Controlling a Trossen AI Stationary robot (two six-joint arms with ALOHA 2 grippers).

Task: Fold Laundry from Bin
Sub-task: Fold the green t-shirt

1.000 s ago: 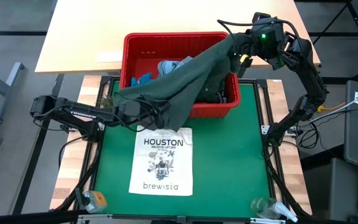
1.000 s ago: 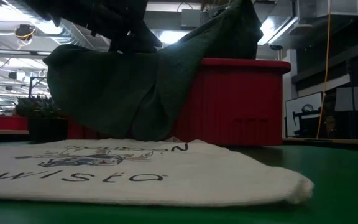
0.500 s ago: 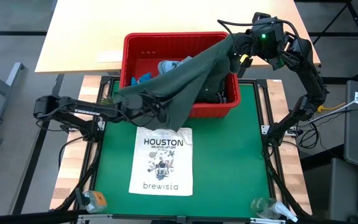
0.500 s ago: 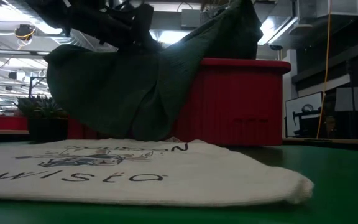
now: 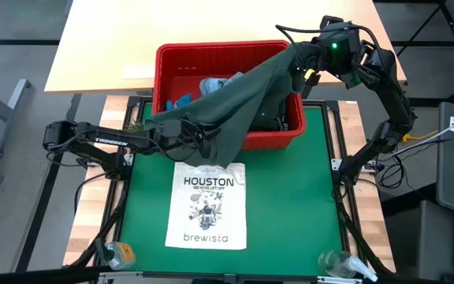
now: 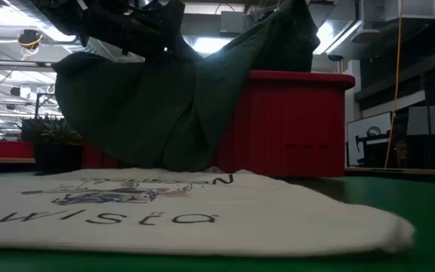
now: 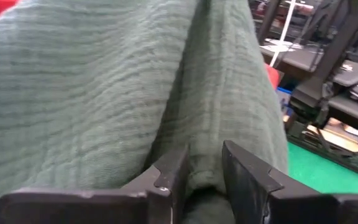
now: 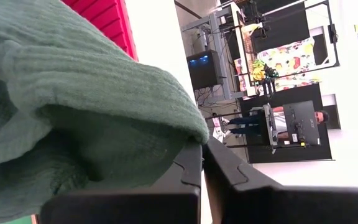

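A dark green garment (image 5: 239,99) stretches slantwise over the red bin (image 5: 211,50), from my right gripper (image 5: 299,68) above the bin's far right corner down to my left gripper (image 5: 198,134) in front of the bin's near left wall. Only my right gripper is shut on it. Its lower hem (image 6: 187,162) hangs down to the far edge of the white tote bag (image 5: 207,205), which lies flat on the green mat. A light blue piece (image 5: 215,81), a bright blue piece (image 5: 181,100) and a dark piece (image 5: 273,118) lie inside the bin. My left gripper has a bunched fold of the green garment (image 7: 202,146) between its two part-open fingers, coming nearly level from the table's left. The cloth rises taut from there toward the other gripper and hangs slack below it. How many layers it has cannot be told. My right gripper pinches the garment's upper end (image 8: 166,127) between its shut fingers, at a thick rolled edge. The cloth is lifted clear above the bin and slopes down from the fingers toward the near left.
A pale wooden table (image 5: 211,20) stands behind the bin. Bottles stand at the near left (image 5: 119,254) and near right (image 5: 341,264) corners. Green mat shows bare to the right of the tote bag (image 5: 298,205).
My left gripper has gone toward the table's right, deeper into the hanging green cloth by the bin's near wall. The tote bag has slid a little toward the table's near edge. My right gripper has kept still with the garment's upper end.
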